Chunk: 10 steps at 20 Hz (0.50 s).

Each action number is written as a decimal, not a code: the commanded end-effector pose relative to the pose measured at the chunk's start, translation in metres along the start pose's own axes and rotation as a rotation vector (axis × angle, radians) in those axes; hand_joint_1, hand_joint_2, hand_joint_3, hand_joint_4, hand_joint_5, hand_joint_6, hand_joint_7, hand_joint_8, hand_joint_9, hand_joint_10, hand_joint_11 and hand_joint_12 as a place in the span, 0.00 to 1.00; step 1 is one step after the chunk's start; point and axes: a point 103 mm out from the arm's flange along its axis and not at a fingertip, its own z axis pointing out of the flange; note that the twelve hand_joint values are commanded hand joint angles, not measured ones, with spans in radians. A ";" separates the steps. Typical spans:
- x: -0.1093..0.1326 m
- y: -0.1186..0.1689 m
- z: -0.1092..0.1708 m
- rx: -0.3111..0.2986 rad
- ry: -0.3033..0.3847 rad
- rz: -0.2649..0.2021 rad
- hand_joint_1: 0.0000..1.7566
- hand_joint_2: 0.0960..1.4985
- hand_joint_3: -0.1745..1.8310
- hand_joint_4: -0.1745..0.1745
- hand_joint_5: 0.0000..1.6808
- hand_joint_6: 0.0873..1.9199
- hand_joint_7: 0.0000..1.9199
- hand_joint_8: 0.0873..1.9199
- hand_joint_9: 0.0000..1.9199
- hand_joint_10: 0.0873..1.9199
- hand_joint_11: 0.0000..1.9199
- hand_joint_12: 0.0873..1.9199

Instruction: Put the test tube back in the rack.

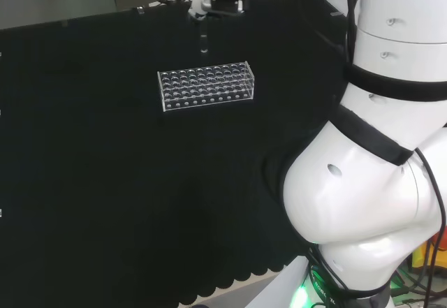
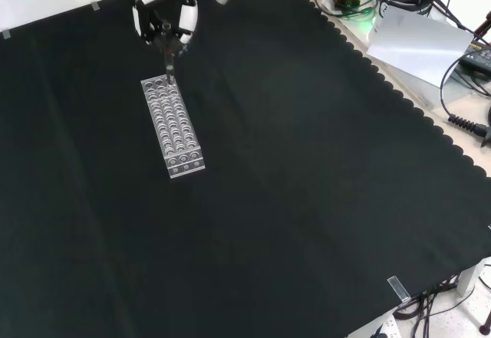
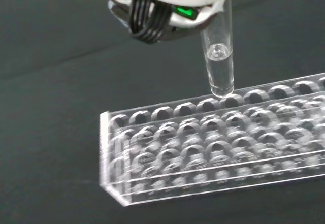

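On the black cloth lies the clear rack. The hand hangs above its far end in the front view, fingers pinching an upright test tube, whose rounded bottom hangs in the air above the rack.

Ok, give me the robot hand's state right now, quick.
Robot hand: shut on the test tube, held upright just above the rack.

My black and white hand hangs fingers-down over the far end of the clear plastic rack, as the front view shows it, its fingers pinched on a clear glass test tube held upright.
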 end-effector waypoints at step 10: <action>0.035 0.014 0.038 0.068 -0.021 -0.075 0.69 0.45 0.37 0.00 0.74 0.32 0.88 0.23 0.81 0.25 0.64 0.43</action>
